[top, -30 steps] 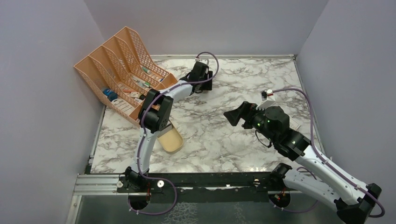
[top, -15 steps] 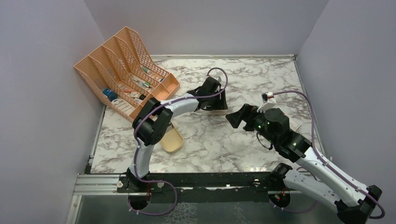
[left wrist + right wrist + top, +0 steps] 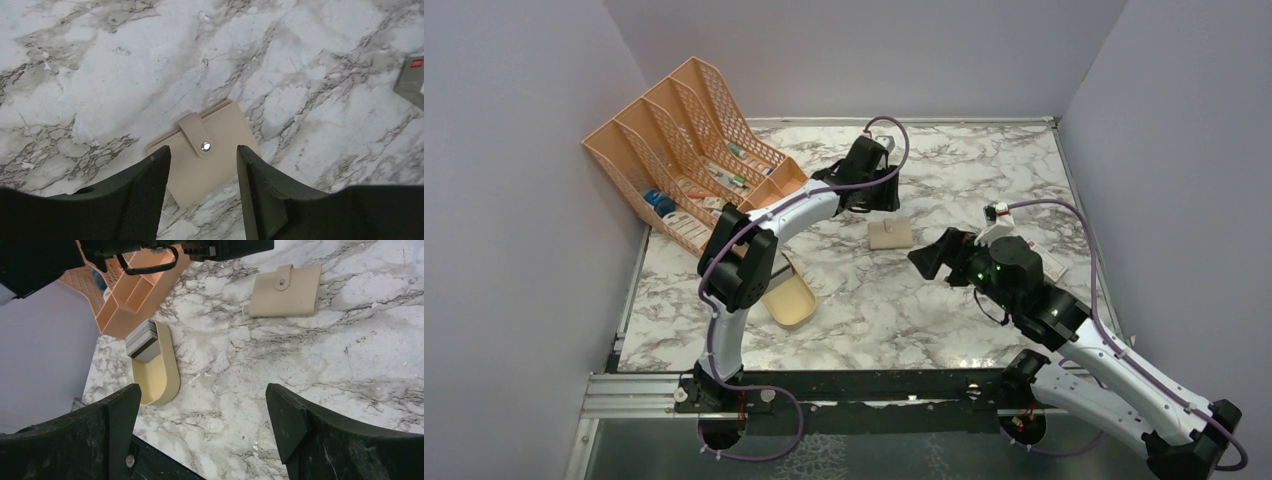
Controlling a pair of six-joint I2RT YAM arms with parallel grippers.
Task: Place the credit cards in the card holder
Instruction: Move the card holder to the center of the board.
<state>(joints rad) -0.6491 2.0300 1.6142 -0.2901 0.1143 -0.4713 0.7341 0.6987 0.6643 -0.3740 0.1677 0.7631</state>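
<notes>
The tan card holder (image 3: 890, 235) lies closed and snapped on the marble table, mid-table. In the left wrist view the card holder (image 3: 205, 165) sits below my open left gripper (image 3: 202, 150), which is lifted clear of it and holds nothing. From above, the left gripper (image 3: 882, 198) hovers just behind the holder. The grey credit cards (image 3: 142, 341) are stacked at the far end of the beige dish (image 3: 162, 377); the left arm partly hides them in the top view. My right gripper (image 3: 202, 415) is open and empty, and in the top view the right gripper (image 3: 924, 255) is right of the holder (image 3: 285, 290).
An orange mesh file rack (image 3: 684, 150) stands at the back left, close to the left arm. The beige oval dish (image 3: 792, 300) lies in front of it. A white box with a red mark (image 3: 412, 82) lies on the table's right side. Purple walls enclose the table.
My left gripper swung out toward the table's middle, then drew back toward the rear. The card holder now lies uncovered on the table. The right arm barely moved.
</notes>
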